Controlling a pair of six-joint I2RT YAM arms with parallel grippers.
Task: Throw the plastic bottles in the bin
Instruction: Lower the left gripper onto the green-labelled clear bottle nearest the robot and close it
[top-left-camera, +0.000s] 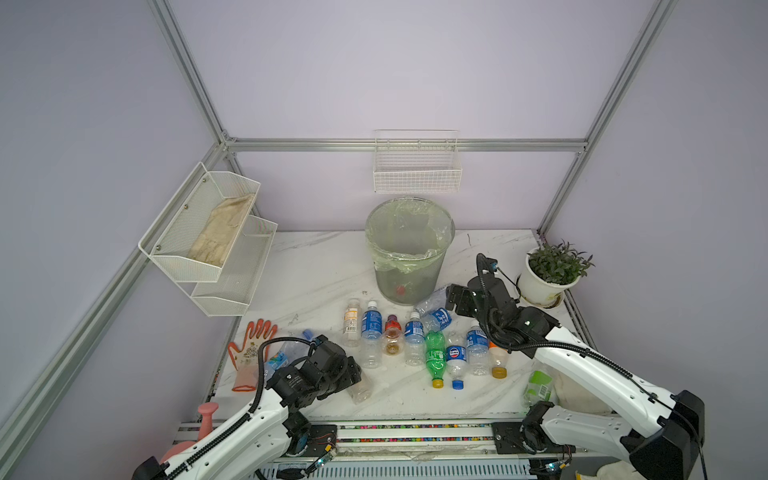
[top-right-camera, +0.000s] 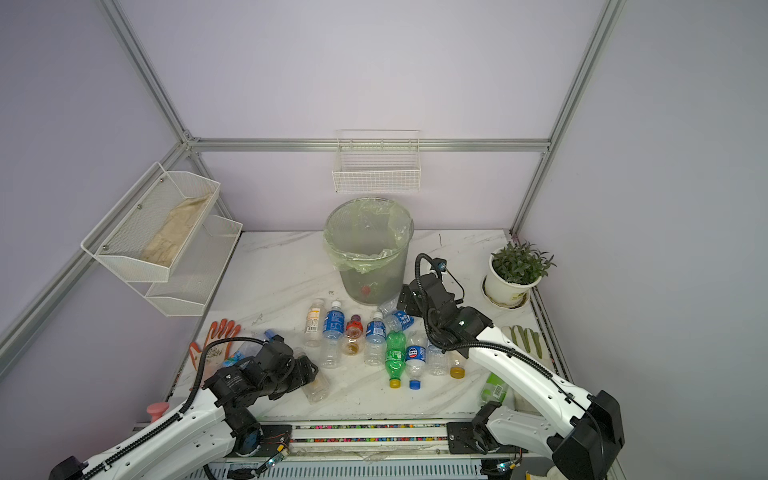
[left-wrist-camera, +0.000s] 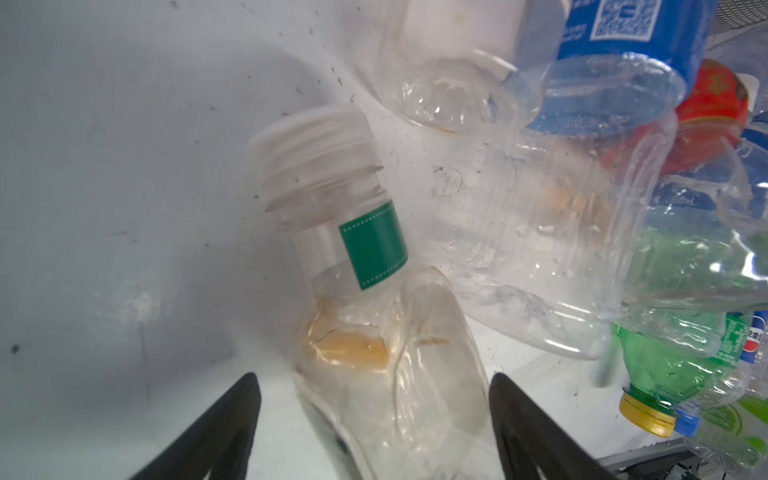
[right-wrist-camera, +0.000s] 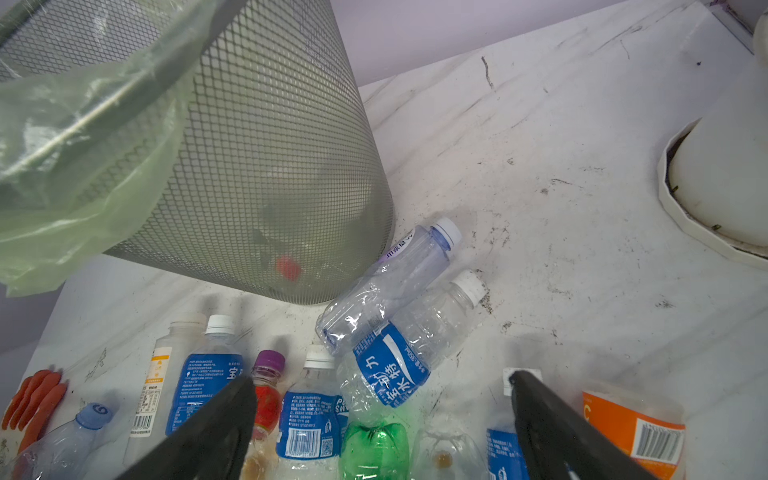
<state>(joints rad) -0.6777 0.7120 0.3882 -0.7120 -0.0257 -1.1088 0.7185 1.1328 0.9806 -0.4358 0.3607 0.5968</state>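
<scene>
Crumpled and clear, a white-capped bottle (left-wrist-camera: 374, 340) lay between the left jaws in the left wrist view; they stood apart, bare tabletop (left-wrist-camera: 124, 208) showing between one and the bottle. In the right wrist view the right jaws gaped wide and empty, two lying bottles (right-wrist-camera: 390, 286) and the mesh bin (right-wrist-camera: 257, 166) just ahead of them. In both top views the bin stood nearer the right jaws, past a row of bottles (top-left-camera: 371, 328).
</scene>
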